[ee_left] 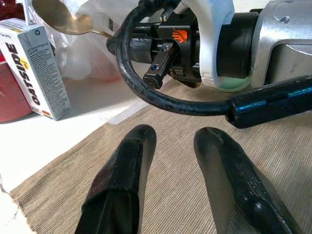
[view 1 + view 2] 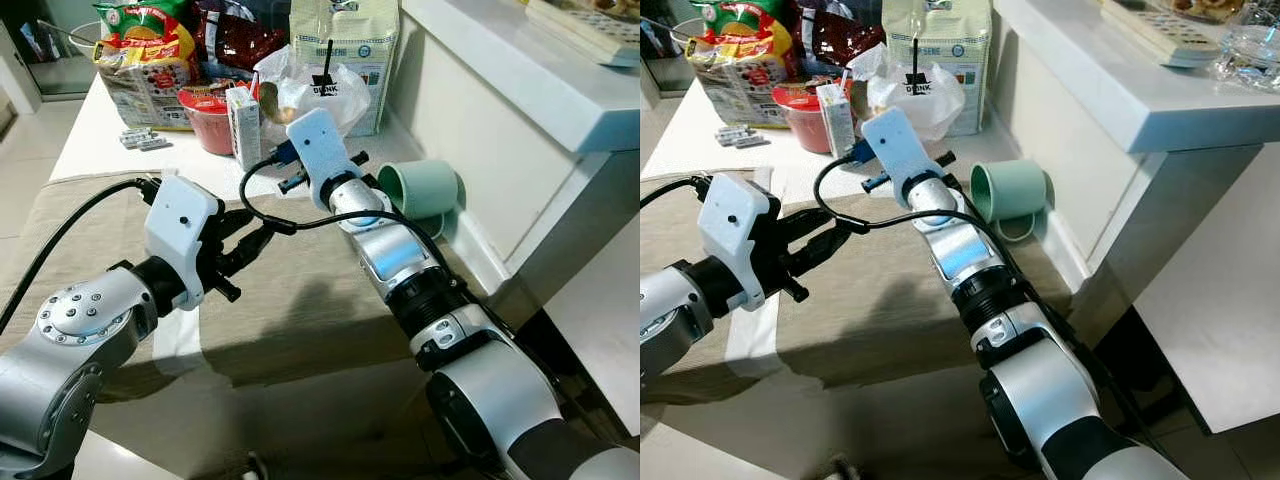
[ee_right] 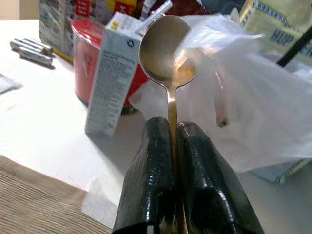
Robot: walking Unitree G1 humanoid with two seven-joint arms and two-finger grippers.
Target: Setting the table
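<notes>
Spoon is pinched by its handle in the right gripper, fingers clamped tight on it, bowl sticking out ahead toward 12 o'clock, airborne above the white tabletop just past the far edge of the beige placemat. Left gripper has nothing in it, fingers parted a moderate way, hovering low over the placemat at about 9 o'clock of the right wrist. Risks, my read: the grip is on a thin handle only, so a quick wrist roll could let the spoon pivot or slide out between the pads. The bowl is close to the clear plastic bag and the Oatside carton at 11–12 o'clock; pushing further forward would snag the bag or tip the carton into the red tub behind it. You've also got the right wrist's black cable looping down right in front of the left fingers, so closing or advancing the left arm may catch it. The green mug lies on its side at 2–3 o'clock, against the white wall ledge; a right elbow swing could roll it. Surface: woven mat, should hold the spoon without sliding; bare table beyond is smooth white. Far end is cluttered with snack bags and some batteries. Tiled floor at 9–10 o'clock.
</notes>
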